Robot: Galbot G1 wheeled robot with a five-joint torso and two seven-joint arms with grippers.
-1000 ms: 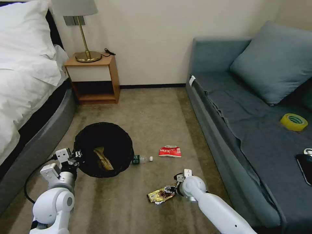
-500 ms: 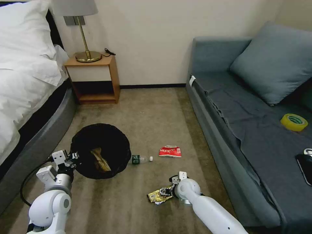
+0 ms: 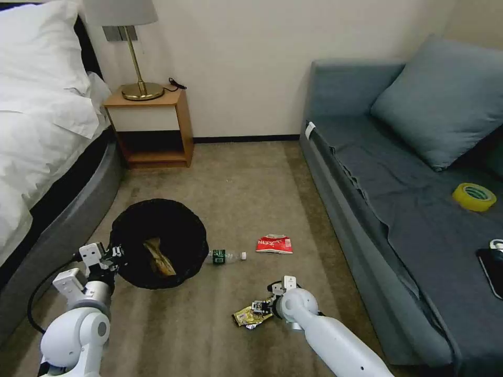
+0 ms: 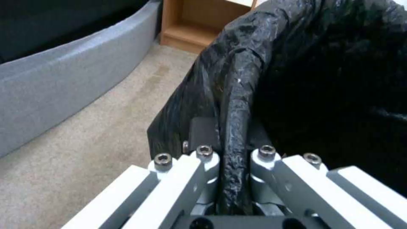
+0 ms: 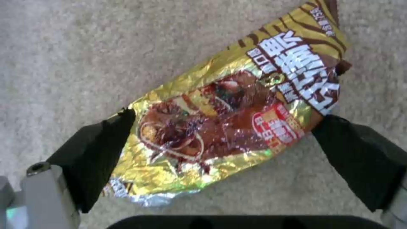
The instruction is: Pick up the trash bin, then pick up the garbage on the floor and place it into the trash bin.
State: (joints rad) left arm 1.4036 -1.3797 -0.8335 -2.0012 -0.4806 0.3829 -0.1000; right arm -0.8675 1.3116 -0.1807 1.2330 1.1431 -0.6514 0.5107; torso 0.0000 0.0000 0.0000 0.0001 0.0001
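The trash bin (image 3: 181, 230), lined with a black bag, is tilted just above the carpet. My left gripper (image 3: 113, 252) is shut on its near-left rim, and the left wrist view shows the gripper (image 4: 232, 165) pinching the bag-covered rim (image 4: 237, 95). A crumpled brown paper bag (image 3: 159, 256) lies inside the bin. My right gripper (image 3: 260, 306) is low over the yellow-brown snack wrapper (image 3: 243, 316). In the right wrist view the gripper (image 5: 224, 122) is open, and its black fingers (image 5: 95, 156) straddle the wrapper (image 5: 237, 127). A small clear bottle (image 3: 226, 256) and a red-and-white packet (image 3: 274, 244) lie on the floor.
A bed (image 3: 47, 173) runs along the left, with a wooden nightstand (image 3: 152, 125) and a lamp (image 3: 139, 78) at the back. The grey sofa (image 3: 408, 209) on the right holds a yellow tape roll (image 3: 473, 197) and a black phone (image 3: 492, 267). Open carpet lies between them.
My left arm has carried the bin a little to the left, uncovering more of the bottle. My right gripper has moved left and down onto the wrapper.
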